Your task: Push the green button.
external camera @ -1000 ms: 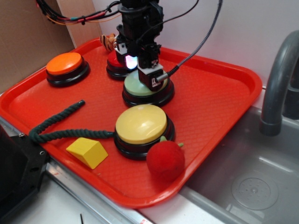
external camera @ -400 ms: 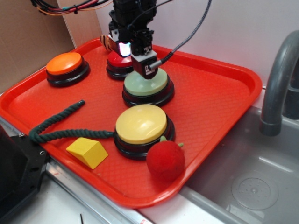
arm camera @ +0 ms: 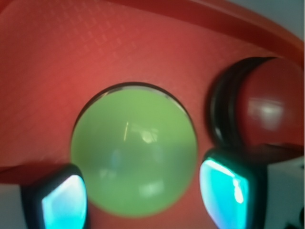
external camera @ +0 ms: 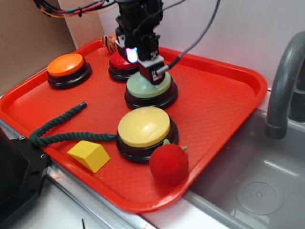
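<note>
The green button (external camera: 148, 89), a pale sage dome on a black base, sits mid-tray behind the yellow one. My gripper (external camera: 151, 72) hangs just over its far half, glowing cyan at the fingers. In the wrist view the green button (arm camera: 133, 155) fills the centre, and my gripper (arm camera: 143, 198) is open, one lit fingertip on each side of the dome. Whether a finger touches the dome cannot be told.
On the red tray (external camera: 219, 102) also stand a red button (external camera: 116, 64) right behind my gripper, an orange button (external camera: 67, 67), a yellow button (external camera: 143, 126), a red plush ball (external camera: 169, 164), a yellow wedge (external camera: 89, 155) and a dark rope (external camera: 59, 129). A sink (external camera: 257, 186) and faucet (external camera: 285, 81) lie right.
My gripper, low on the green button a second ago, lifted up and left, then drifted slightly right and down again. Nothing else on the tray moved.
</note>
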`<state>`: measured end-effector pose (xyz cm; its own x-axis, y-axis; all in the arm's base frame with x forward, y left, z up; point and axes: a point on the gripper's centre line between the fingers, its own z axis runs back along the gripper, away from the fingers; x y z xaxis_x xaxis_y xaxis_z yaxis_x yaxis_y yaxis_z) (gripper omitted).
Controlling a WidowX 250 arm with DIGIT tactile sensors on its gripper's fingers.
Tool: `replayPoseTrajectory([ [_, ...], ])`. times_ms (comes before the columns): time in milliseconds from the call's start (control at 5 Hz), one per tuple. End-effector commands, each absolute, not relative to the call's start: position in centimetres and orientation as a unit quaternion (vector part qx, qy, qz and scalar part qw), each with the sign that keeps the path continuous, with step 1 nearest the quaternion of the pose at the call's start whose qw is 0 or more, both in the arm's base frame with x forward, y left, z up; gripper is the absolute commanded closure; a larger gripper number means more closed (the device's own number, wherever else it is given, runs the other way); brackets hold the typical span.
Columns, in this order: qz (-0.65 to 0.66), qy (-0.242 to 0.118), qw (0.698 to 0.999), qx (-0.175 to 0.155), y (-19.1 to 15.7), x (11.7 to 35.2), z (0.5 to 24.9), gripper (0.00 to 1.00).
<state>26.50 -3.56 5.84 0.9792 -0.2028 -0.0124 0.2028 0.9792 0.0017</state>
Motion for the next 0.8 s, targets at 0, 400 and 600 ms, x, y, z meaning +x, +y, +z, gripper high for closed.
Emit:
replayPoseTrajectory([
  [0,-0.107,0.004,0.994,0.003,-3.7,26.7,4.3,0.0],
  [400,-0.112,-0.013,0.994,0.012,-3.7,26.8,6.5,0.0],
  [600,-0.107,-0.032,0.994,0.017,-3.5,26.7,9.0,0.0],
])
